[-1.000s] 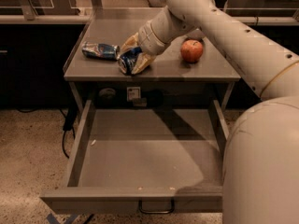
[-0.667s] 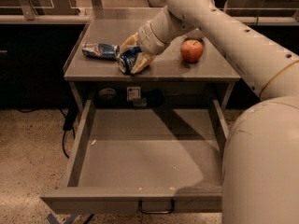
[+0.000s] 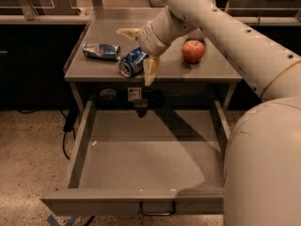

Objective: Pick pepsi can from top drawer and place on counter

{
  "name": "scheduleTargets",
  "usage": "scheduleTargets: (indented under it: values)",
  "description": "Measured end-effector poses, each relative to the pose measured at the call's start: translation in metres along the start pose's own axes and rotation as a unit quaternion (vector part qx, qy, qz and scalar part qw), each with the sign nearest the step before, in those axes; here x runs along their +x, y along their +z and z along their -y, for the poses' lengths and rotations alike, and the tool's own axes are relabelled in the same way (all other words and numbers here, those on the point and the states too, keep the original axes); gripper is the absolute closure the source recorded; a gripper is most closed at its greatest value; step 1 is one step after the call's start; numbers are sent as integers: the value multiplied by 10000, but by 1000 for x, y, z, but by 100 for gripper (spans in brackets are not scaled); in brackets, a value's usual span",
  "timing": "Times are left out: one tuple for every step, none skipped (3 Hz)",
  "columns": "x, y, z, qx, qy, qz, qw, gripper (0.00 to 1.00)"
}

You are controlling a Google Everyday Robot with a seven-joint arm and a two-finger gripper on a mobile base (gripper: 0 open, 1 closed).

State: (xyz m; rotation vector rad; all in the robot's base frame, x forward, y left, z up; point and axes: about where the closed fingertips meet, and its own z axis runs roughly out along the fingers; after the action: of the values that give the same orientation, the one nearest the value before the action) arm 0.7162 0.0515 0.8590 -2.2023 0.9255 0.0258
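Observation:
The pepsi can (image 3: 131, 62), deep blue with white swirls, lies on its side on the counter (image 3: 207, 72) near the front edge, its silver end towards me. My gripper (image 3: 135, 56) is right over it, open, with one finger (image 3: 127, 32) behind the can and the other finger (image 3: 150, 70) in front of it, hanging past the counter's edge. The fingers stand apart from the can. The top drawer (image 3: 141, 202) is pulled fully out below the counter and nothing lies in it. Its dark loop handle (image 3: 157, 211) is at the front.
A paler crushed can (image 3: 101, 51) lies on the counter left of the pepsi can. A red apple (image 3: 193, 51) sits to the right, under my arm. My arm fills the right side. Cables hang at the cabinet's left. Speckled floor surrounds the drawer.
My gripper was shut around the pepsi can on the counter. Now its fingers have spread apart and the can lies free on the counter.

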Motion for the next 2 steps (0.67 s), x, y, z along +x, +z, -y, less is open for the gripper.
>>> scheduleTargets:
  values:
    - [-1, -4, 1, 31, -6, -17, 10000, 0]
    - [-4, -16, 2, 134, -31, -76, 9999, 0]
